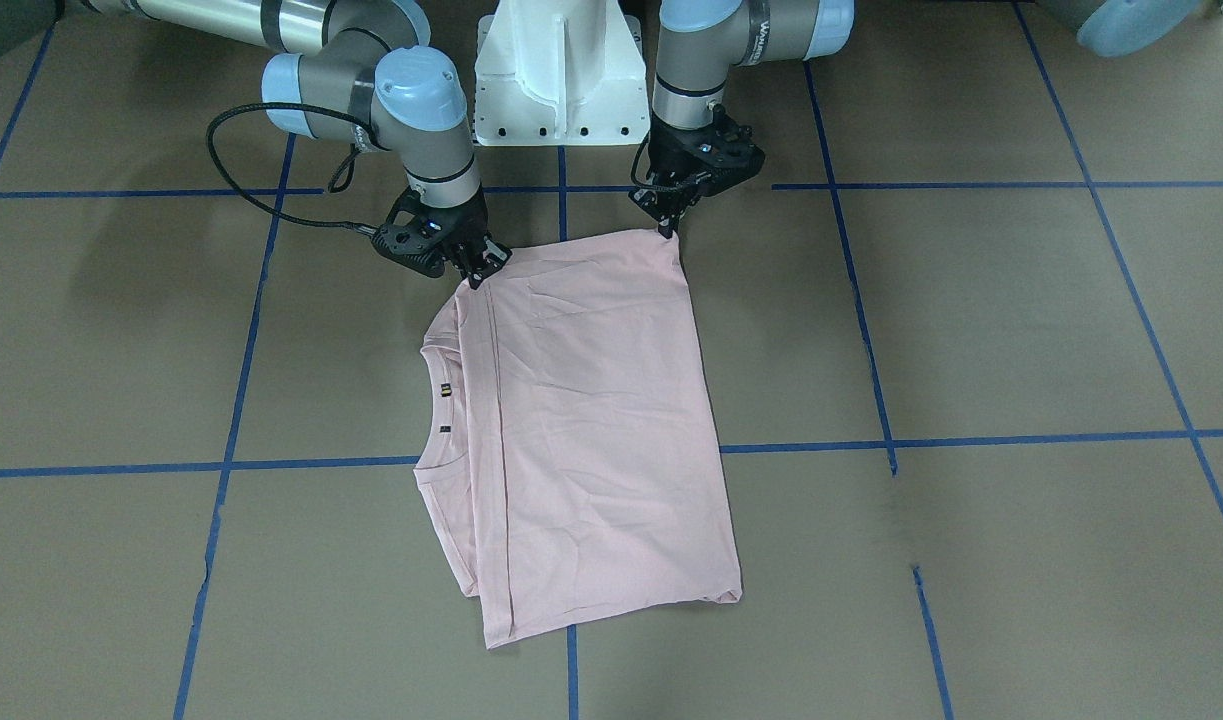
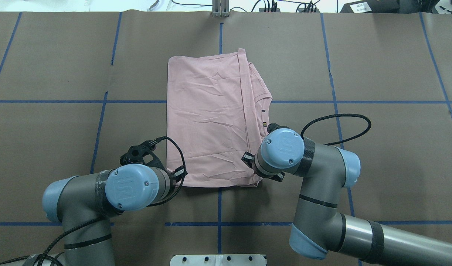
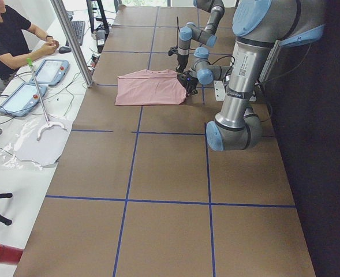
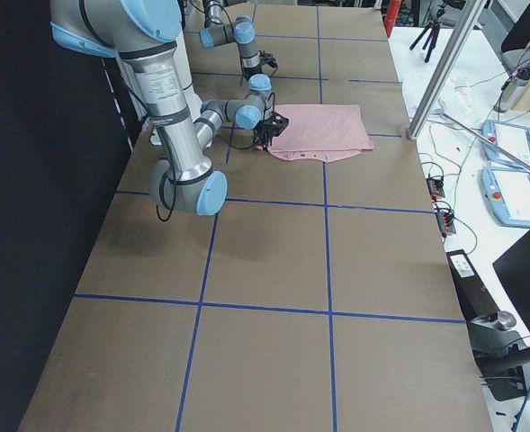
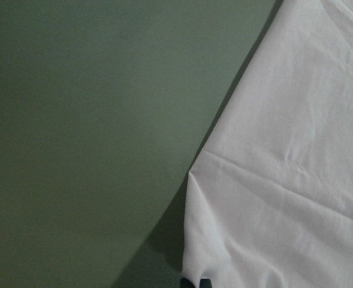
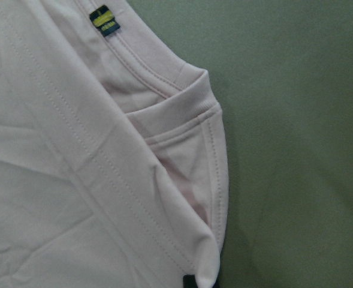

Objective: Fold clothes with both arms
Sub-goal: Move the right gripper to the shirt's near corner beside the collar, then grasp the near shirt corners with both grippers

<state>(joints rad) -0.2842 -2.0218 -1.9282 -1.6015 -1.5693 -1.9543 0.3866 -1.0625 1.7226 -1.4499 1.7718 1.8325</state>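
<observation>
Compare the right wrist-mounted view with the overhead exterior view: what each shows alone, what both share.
Only the wrist view shows stitch rows along the neckband of the T-shirt. Only the overhead shows the left arm, the right arm, the blue tape lines and the shirt's whole outline. Both show pink fabric on the brown table.

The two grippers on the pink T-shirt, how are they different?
The left gripper pinches the plain corner of the T-shirt; the right gripper pinches the corner on the neckline side. The right gripper points almost straight down; the left gripper leans slightly. Both are black and hold the same edge of the shirt.
</observation>
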